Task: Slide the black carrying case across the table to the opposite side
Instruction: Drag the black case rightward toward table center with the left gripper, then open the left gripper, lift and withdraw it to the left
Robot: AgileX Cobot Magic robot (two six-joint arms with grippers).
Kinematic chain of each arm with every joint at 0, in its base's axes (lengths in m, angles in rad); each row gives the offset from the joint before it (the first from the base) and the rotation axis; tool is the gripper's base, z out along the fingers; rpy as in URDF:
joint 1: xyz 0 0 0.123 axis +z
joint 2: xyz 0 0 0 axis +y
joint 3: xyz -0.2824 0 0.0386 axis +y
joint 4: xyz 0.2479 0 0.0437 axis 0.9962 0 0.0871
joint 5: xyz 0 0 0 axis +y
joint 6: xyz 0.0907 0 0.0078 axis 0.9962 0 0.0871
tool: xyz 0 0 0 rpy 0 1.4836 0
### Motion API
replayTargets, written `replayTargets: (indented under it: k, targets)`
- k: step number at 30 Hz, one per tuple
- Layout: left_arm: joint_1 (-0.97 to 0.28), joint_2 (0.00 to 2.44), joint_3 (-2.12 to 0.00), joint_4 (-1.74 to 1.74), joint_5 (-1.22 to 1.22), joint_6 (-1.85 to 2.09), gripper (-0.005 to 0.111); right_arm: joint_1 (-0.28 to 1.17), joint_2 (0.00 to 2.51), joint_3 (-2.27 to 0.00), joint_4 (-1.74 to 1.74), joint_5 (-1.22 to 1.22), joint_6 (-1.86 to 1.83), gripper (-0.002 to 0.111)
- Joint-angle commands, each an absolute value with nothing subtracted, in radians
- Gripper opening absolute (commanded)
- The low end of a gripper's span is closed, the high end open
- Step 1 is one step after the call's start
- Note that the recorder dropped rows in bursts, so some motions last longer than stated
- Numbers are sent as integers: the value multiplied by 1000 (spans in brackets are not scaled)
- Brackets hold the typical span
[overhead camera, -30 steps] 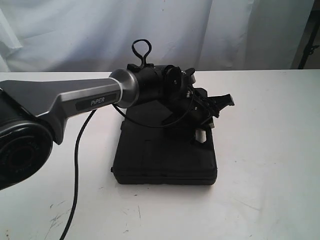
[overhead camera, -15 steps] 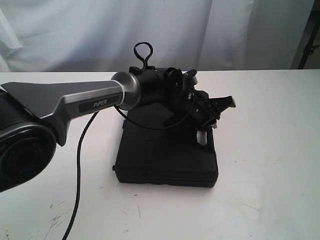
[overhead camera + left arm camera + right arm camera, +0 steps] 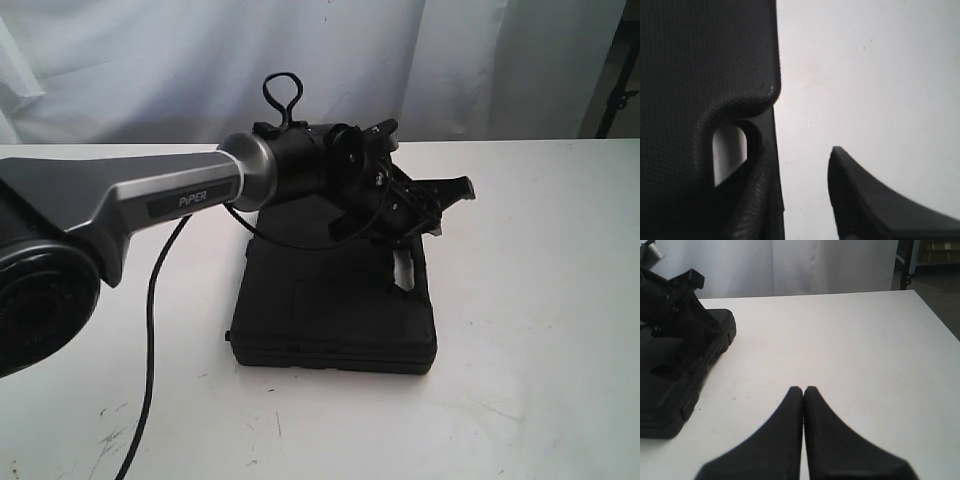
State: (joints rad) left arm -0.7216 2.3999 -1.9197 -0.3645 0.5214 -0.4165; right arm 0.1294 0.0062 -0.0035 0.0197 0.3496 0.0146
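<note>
Left hand (image 3: 446,205): released, jaws parted, grasping nothing. It hangs over the far right end of the case, with one finger (image 3: 875,205) out past the case edge above bare table. We cannot confirm contact with the case.
Right hand (image 3: 803,390): clenched on nothing, fingertips pressed together, well to the right of the case.
Black carrying case (image 3: 330,310): lies flat and closed on the table (image 3: 540,320), about mid-width, between the near and far edges.
Build: we judge it a stiff moulded shell with a pebbled skin, not fragile. Weight is unknown, likely moderate with contents.
Sliding: the flat base should glide on the smooth white top. An off-centre push would likely swing it round.
Hold: the handle cut-out (image 3: 727,152) at the right end offers a hook for one finger. Otherwise, press low on a side wall, near its middle.
</note>
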Motion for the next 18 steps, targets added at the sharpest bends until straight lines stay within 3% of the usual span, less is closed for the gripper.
replayTargets:
  k: [1, 3, 5, 11, 18]
  targets:
    - [-718, 2337, -1924, -249, 508, -409, 26, 123, 0, 0, 24, 344, 15, 0]
    - [-718, 2311, -1924, -201, 512, -411, 19, 123, 0, 0, 24, 344, 15, 0]
    - [-718, 2268, -1924, -118, 521, -411, 1, 123, 0, 0, 24, 344, 15, 0]
    - [-718, 2201, -1917, 143, 650, -411, 0, 123, 0, 0, 24, 344, 15, 0]
    - [-718, 2071, -1699, 295, 614, -426, 0, 123, 0, 0, 24, 344, 15, 0]
